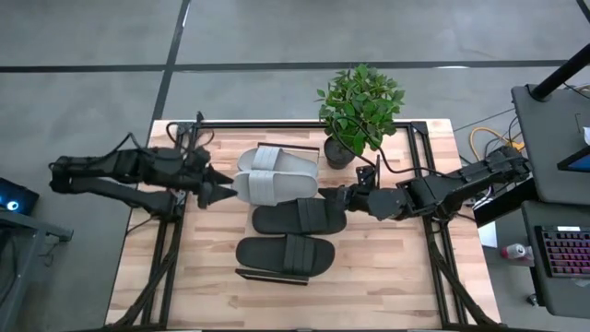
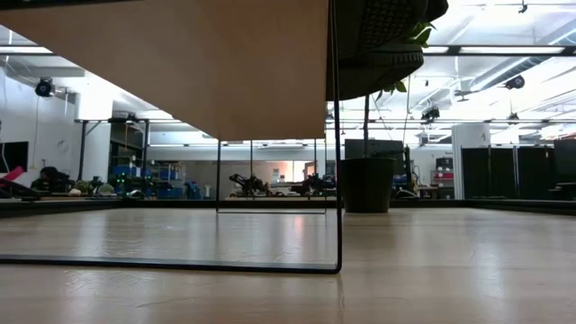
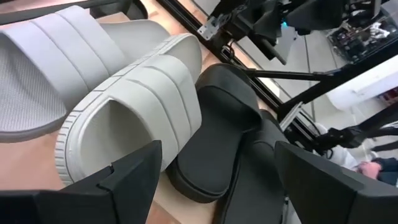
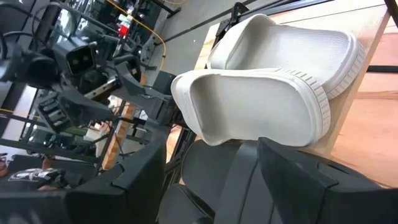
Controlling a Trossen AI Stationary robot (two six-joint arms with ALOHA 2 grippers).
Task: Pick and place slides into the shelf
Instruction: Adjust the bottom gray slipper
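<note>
Two pale grey slides (image 1: 277, 161) (image 1: 275, 188) lie side by side across the far part of the shelf (image 2: 180, 63). Nearer on the shelf lie two black slides (image 1: 300, 219) (image 1: 284, 255), whose right ends jut past its edge; their soles (image 2: 387, 36) show from below in the low view. My left gripper (image 1: 226, 191) stands open at the left end of the nearer grey slide (image 3: 137, 106), just short of it. My right gripper (image 1: 343, 198) comes in from the right and is part open at the right end of the farther black slide (image 4: 211, 180). My right gripper holds nothing; its two fingers stand apart, and the slide shows beyond the gap between them. The fingers come nearly level from the table's right and lie along the slide. The slide's left part rests on the shelf beside the grey slide.
A potted plant (image 1: 359, 111) stands at the table's far right, close behind my right arm. Dark frame bars (image 1: 433, 240) run along both table sides. Bare tabletop (image 1: 387, 267) lies right of the shelf, and more lies to its left (image 1: 198, 258).
</note>
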